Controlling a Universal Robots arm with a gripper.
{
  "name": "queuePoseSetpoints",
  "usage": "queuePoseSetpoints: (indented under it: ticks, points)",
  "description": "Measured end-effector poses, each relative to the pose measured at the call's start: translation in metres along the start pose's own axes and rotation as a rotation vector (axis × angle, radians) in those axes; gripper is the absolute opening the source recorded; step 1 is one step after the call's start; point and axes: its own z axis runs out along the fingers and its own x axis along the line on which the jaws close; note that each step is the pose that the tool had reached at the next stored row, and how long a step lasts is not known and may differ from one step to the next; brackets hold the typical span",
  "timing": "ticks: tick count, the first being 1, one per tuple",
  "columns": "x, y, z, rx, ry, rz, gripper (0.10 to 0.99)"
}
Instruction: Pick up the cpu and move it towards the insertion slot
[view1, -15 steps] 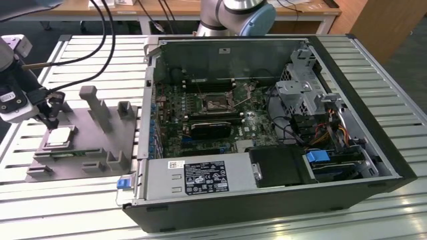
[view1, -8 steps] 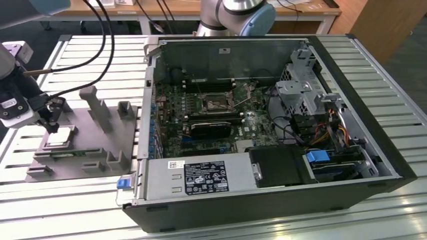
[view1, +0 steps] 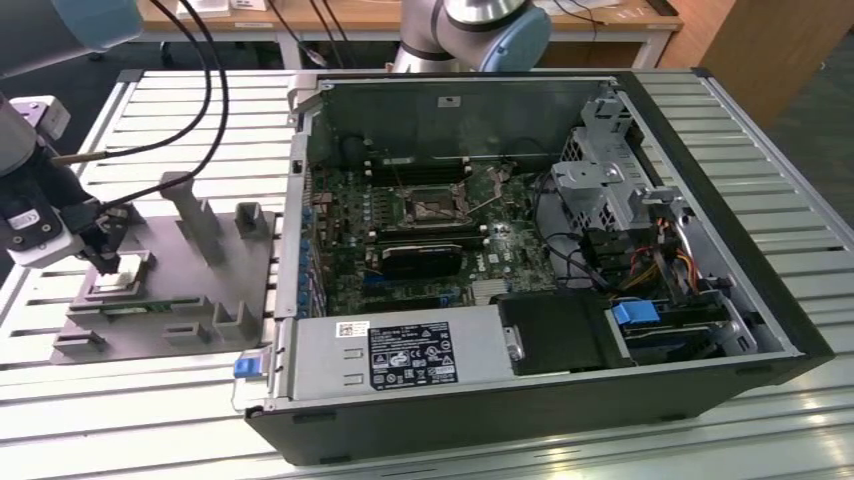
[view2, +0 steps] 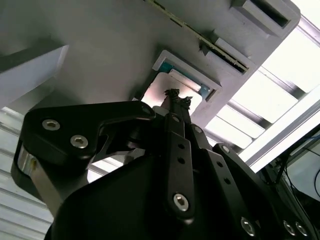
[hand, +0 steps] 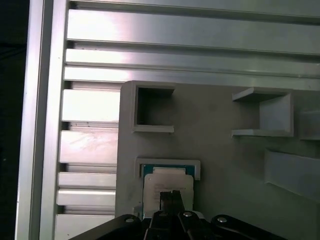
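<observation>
The pincer (view1: 107, 262) hangs over the grey plastic holder (view1: 187, 300) at the exterior view's left, on the slatted metal bench (view1: 134, 400). Its two thin black fingers are pressed together, with no gap between the tips in either wrist view (hand: 171, 196) (view2: 176, 96). They hold nothing.

The cpu (view1: 120, 284) lies flat in a shallow square pocket of the holder, right under the fingertips. In the first wrist view the cpu (hand: 165, 181) shows as a pale square with a blue-edged rim around it, and the closed tips cover its near edge. In the second wrist view the tips stand over the bright top of the cpu (view2: 156, 92). I cannot tell whether they touch it or hover just above it.

The insertion slot (view1: 430, 205) sits well apart, on the green board inside the open computer case (view1: 747, 290) in the middle of the bench. Its shiny metal frame surrounds a dark centre. A black heatsink block (view1: 420, 260) lies just beside it on the board, on the side nearer the camera. The holder carries several upright grey posts and empty pockets (hand: 154, 107) near the cpu.
</observation>
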Motion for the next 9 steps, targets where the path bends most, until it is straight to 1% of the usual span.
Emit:
queuePoseSetpoints:
  ticks: [3,9]
  points:
    - [0.0013,-0.0004,0.0045,0.000,0.0001,0.000,0.102]
    - [0.0015,-0.0004,0.0050,0.000,0.0002,0.000,0.102]
